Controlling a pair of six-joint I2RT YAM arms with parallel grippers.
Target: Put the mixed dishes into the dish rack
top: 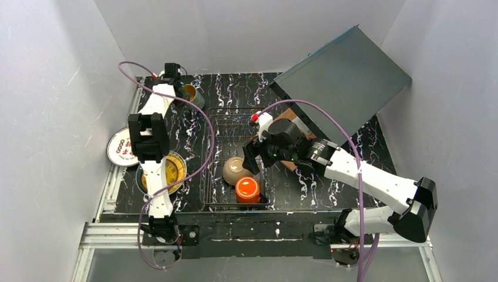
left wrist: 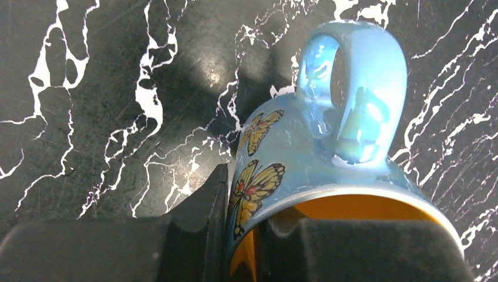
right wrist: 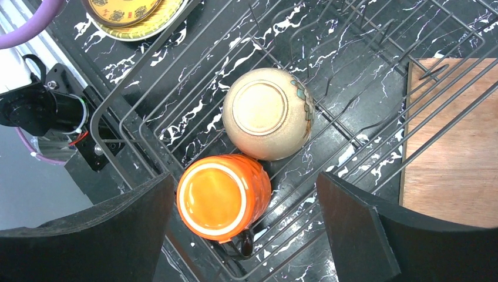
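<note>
Counter, black marble pattern, near to far. Rack: wire, mid-counter, running from the near edge toward the far edge. Orange mug: upside down in the rack's near end. Bowl: upside down in the rack, just beyond the mug and touching it. Right gripper: over the rack's near half, above mug and bowl, fingers spread wide, nothing between them. Yellow plate: flat on the counter by the left edge, left of the rack, partly under the left arm. White plate: overhanging the left edge, just beyond the yellow plate. Board: wooden, flat, just right of the rack. Blue mug: butterfly print, yellow inside, at the far left corner, tilted with its mouth toward the wrist camera and its handle away. Left gripper: pinching the blue mug's wall at the rim, one finger outside, the other inside. Panel: grey, slanted, at the far right corner.
</note>
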